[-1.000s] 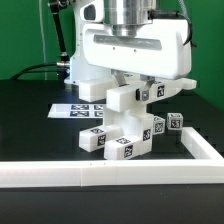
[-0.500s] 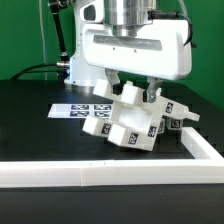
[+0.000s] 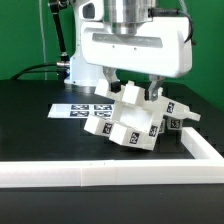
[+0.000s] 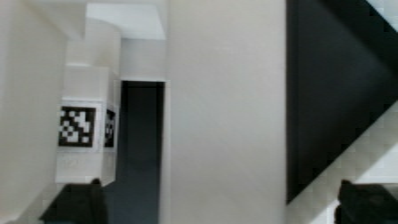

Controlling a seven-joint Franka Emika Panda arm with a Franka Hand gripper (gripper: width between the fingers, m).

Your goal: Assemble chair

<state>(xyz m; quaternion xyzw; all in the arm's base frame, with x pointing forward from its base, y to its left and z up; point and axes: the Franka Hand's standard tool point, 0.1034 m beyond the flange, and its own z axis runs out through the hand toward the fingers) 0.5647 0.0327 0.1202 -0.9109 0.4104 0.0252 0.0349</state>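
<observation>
The chair (image 3: 127,122) is a blocky white structure with black-and-white tags, lying tilted on the black table with one end low toward the exterior view's right. My gripper (image 3: 132,90) hangs right over its upper end, open, one finger on each side of a raised white piece. In the wrist view that white piece (image 4: 226,110) runs between the dark fingertips (image 4: 75,205), with a gap on both sides. My gripper (image 4: 221,206) holds nothing. A tagged block (image 4: 79,125) of the chair shows beside the piece.
The marker board (image 3: 72,110) lies flat behind the chair at the exterior view's left. A long white border frame (image 3: 100,172) runs along the front and turns back at the right (image 3: 202,146). A small tagged white part (image 3: 177,122) lies just right of the chair.
One second ago the structure stood upright in the closed jaws. It has since tipped over into a tilted lie and the jaws have opened. Only the gripper has moved over the last half second, rising slightly.
</observation>
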